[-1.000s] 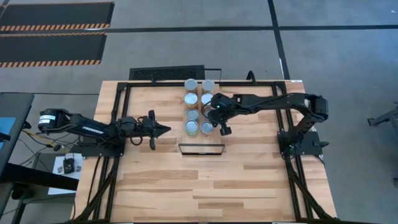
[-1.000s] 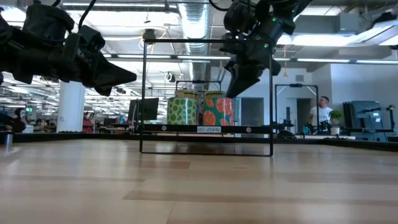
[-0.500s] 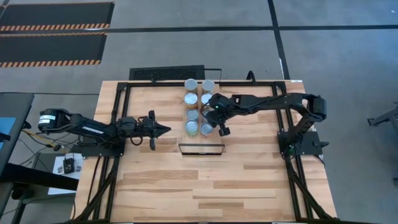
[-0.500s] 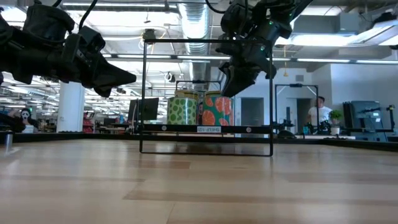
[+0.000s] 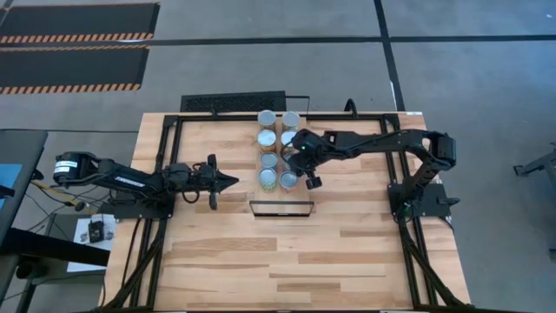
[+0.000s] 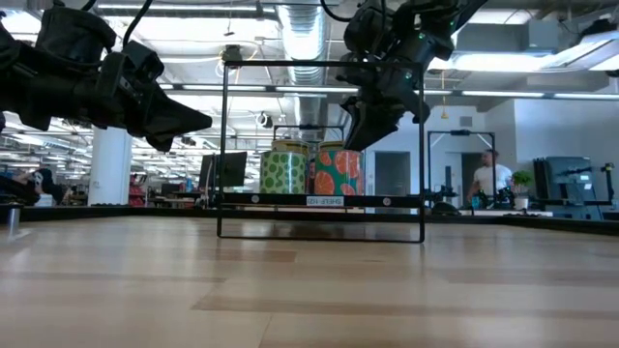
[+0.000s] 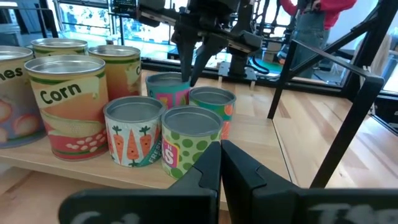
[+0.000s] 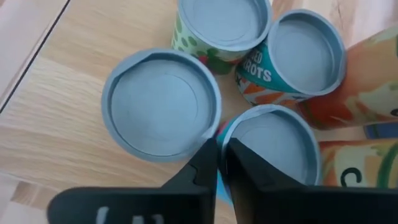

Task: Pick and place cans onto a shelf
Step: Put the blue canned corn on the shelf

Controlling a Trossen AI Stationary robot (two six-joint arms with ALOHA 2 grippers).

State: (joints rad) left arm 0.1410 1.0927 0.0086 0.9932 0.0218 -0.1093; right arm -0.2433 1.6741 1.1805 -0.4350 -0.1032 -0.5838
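The cans (image 5: 278, 149) stand upright in two close rows of four on the pale plank shelf (image 5: 228, 139), at the far middle of the butcher-block table (image 5: 295, 252); in the left wrist view the nearer ones carry corn, carrot and green-dotted labels, but the far ones are mostly hidden behind them. The right gripper (image 5: 308, 177) hangs just above the near right end of the rows, its fingers a narrow crack apart with nothing between them, tips poised over the seam between two grey lids in the right wrist view. The left gripper (image 5: 228, 182) waits well to the left of the cans, fingers pressed together and empty. A thin black wire frame (image 6: 322, 150) stands near of the cans. Around the table lies grey floor with black mats edged in orange stripes (image 5: 74, 42). Beyond it the low view shows an open workroom with ceiling ducts and a person (image 6: 488, 181) standing far off at the right, too small to make out further.
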